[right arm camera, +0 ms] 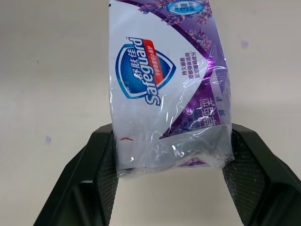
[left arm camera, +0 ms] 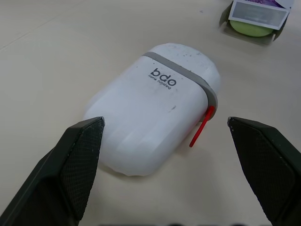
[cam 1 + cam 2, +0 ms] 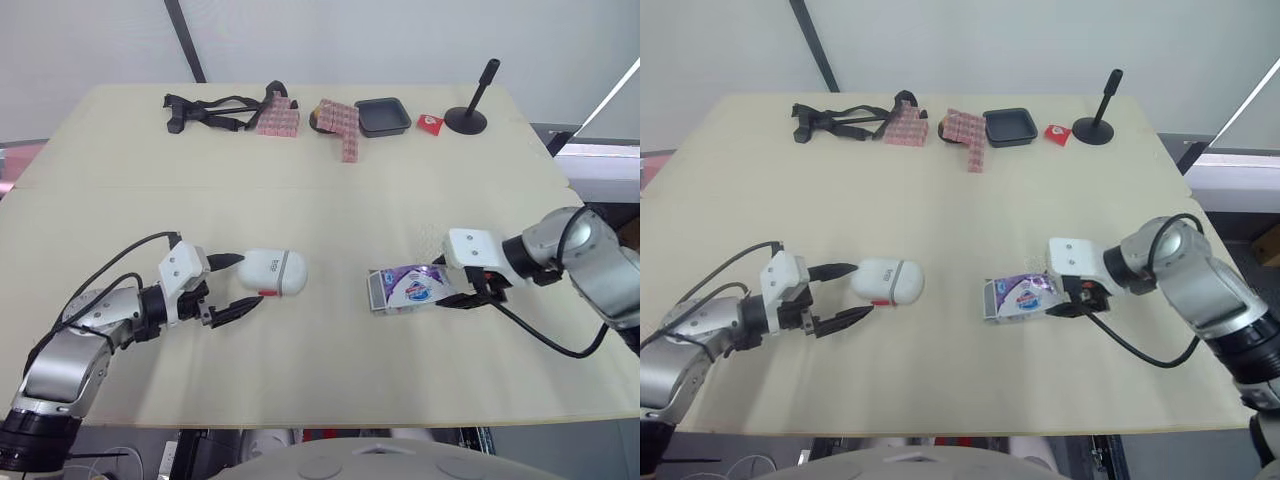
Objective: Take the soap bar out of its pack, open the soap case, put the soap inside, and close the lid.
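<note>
White soap case [image 3: 275, 271] lies closed toward the tabletop's [image 3: 330, 200] front left, its end just between the parted fingertips of the left end effector [image 3: 248, 281]. Toward the front right, the right end effector [image 3: 447, 283] is clamped on the purple soap pack [image 3: 405, 288].

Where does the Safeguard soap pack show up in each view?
Left eye: soap pack right of centre.
Right eye: soap pack right of centre.
Left wrist: soap pack beyond the soap case.
Right wrist: soap pack gripped by the right hand.
Shared landmark: soap case, in both eyes and left wrist.
</note>
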